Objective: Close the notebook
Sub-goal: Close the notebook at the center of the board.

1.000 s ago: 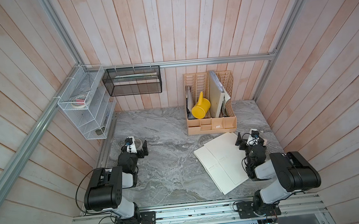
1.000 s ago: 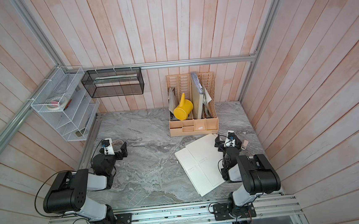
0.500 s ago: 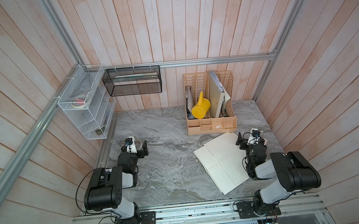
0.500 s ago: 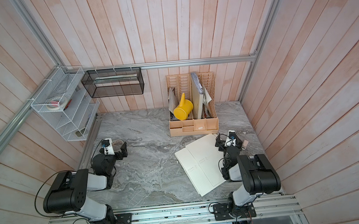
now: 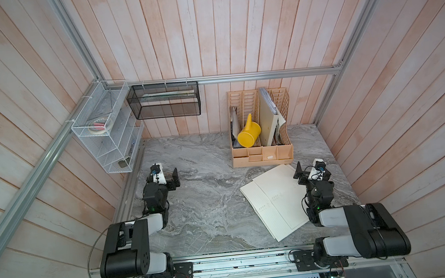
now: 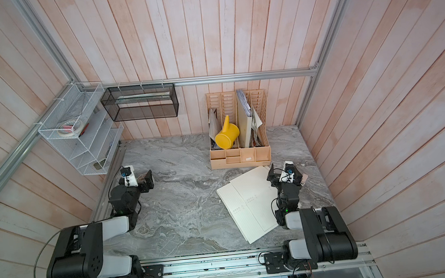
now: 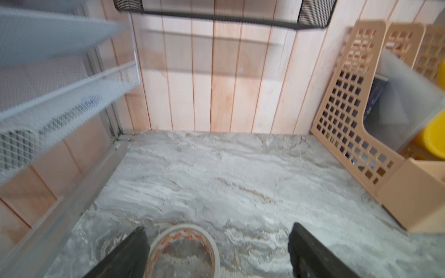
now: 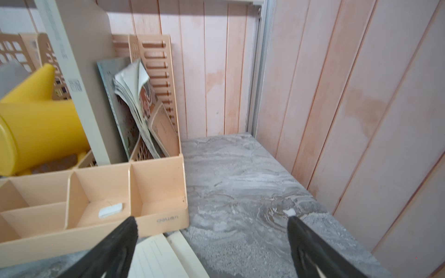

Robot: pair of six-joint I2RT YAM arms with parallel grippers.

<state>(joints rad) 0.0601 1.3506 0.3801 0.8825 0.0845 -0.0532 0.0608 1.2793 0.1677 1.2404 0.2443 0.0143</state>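
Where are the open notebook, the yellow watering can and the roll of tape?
open notebook (image 5: 275, 203), in a top view, on its pale open page.
yellow watering can (image 5: 249, 137), in a top view, on its round body.
roll of tape (image 7: 184, 229), in the left wrist view, on its rim.

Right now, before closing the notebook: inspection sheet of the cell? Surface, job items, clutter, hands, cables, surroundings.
Surface: marble tabletop, no spills seen.
Job's things: notebook lies open flat, pages up, on the table's right side.
Clutter: desk organizer holding a yellow watering can at the back; tape roll on the table's left side.
Hands: left hand open above the tape roll, not gripping it; right hand open, empty, at the notebook's far corner.
Cables: black cable loops at the front left, off the tabletop.
Surroundings: plank walls; white wire shelf and black mesh basket hang at the back left.
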